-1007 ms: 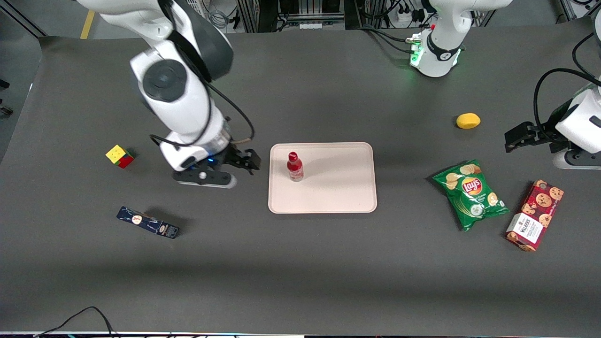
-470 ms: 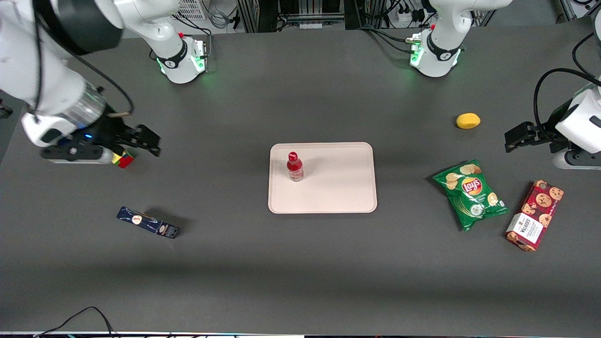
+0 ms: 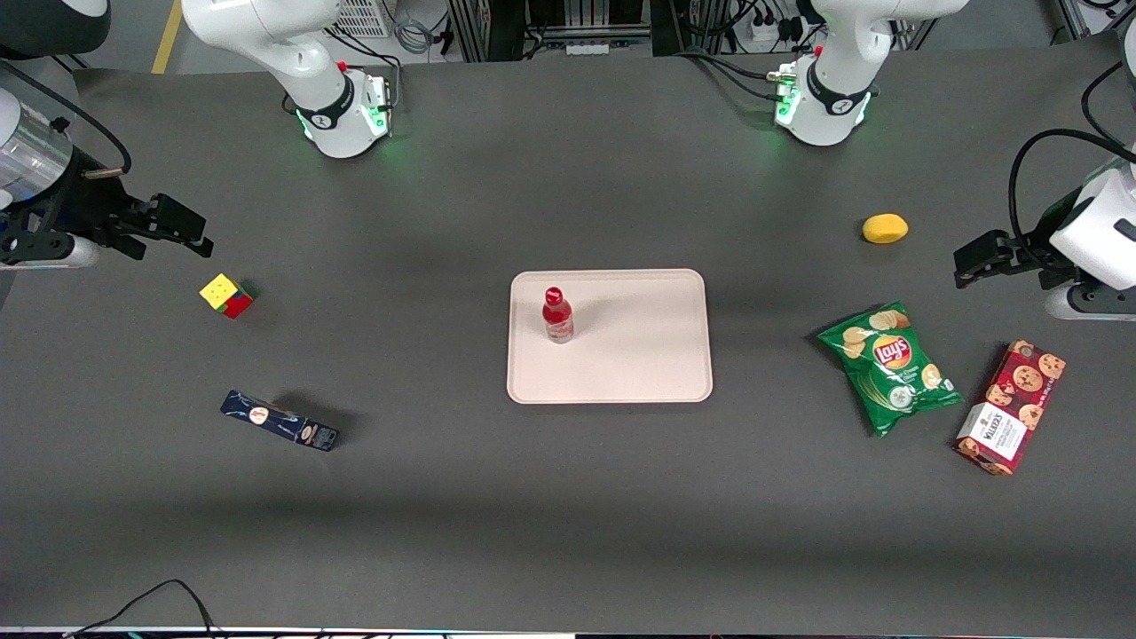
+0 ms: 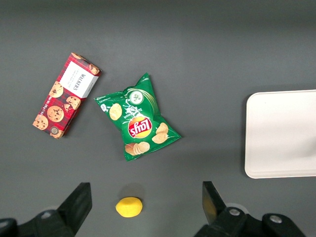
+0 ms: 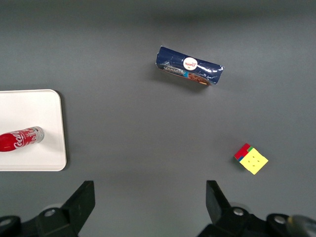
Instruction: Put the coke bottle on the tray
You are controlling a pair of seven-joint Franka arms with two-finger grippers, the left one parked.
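The coke bottle (image 3: 557, 314) is seen standing upright on the tray (image 3: 639, 355), in the part of it toward the working arm's end, and is touched by nothing. The gripper (image 3: 182, 232) is held in the air well apart from the tray at the working arm's end of the table, with its fingers (image 5: 83, 198) spread wide and nothing between them. From the tray's centre the Rubik's cube (image 3: 226, 295) is found near nine o'clock and the dark blue snack packet (image 3: 280, 421) near eight o'clock in the front view, while the green Lay's chip bag (image 3: 890, 366), the red Walkers cookie box (image 3: 1011, 406) and the lemon (image 3: 885, 228) are laid toward the parked arm's end.
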